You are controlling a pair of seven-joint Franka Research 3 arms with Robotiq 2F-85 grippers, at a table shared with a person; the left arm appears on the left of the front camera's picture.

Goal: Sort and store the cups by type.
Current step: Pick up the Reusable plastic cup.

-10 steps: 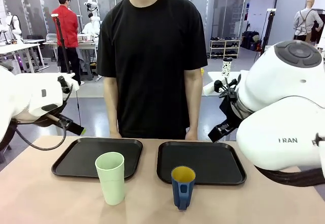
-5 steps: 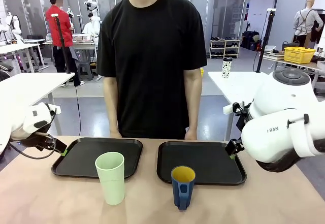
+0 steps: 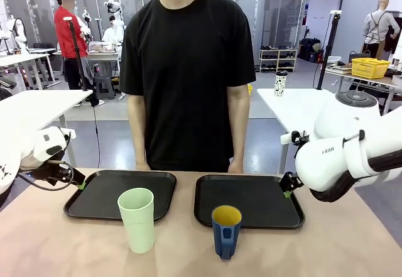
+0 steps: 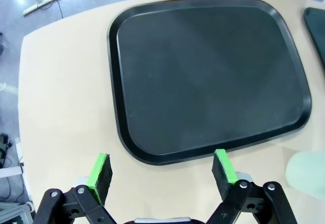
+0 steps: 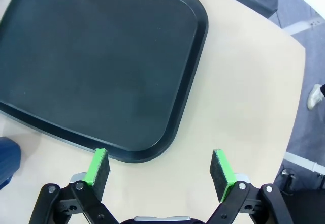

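A beige table [image 3: 56,245] stands in a large workroom, and a person in a black T-shirt [image 3: 188,70] stands at its far side with both hands at the edge. Two black trays lie side by side on it, the left tray [image 3: 100,196] and the right tray [image 3: 267,203], both bare.

The pale green tumbler [image 3: 137,219] stands upright just in front of the left tray's near edge, long axis vertical and mouth up. The dark blue mug [image 3: 226,232] stands upright just in front of the right tray's near edge, its yellow inside facing up and its handle pointing toward the robot's side.

The left gripper [image 4: 161,158] hangs over the outer near corner of the left tray, its jaws spread wide with nothing between them. In the left wrist view the tumbler [image 4: 307,168] shows as a pale blur at the frame's edge, outside the fingers and well clear of the gap.

The right gripper [image 5: 159,155] hangs over the outer near corner of the right tray, jaws equally wide and holding nothing. The mug [image 5: 7,160] sits at the edge of the right wrist view, outside the fingers, apart from them.
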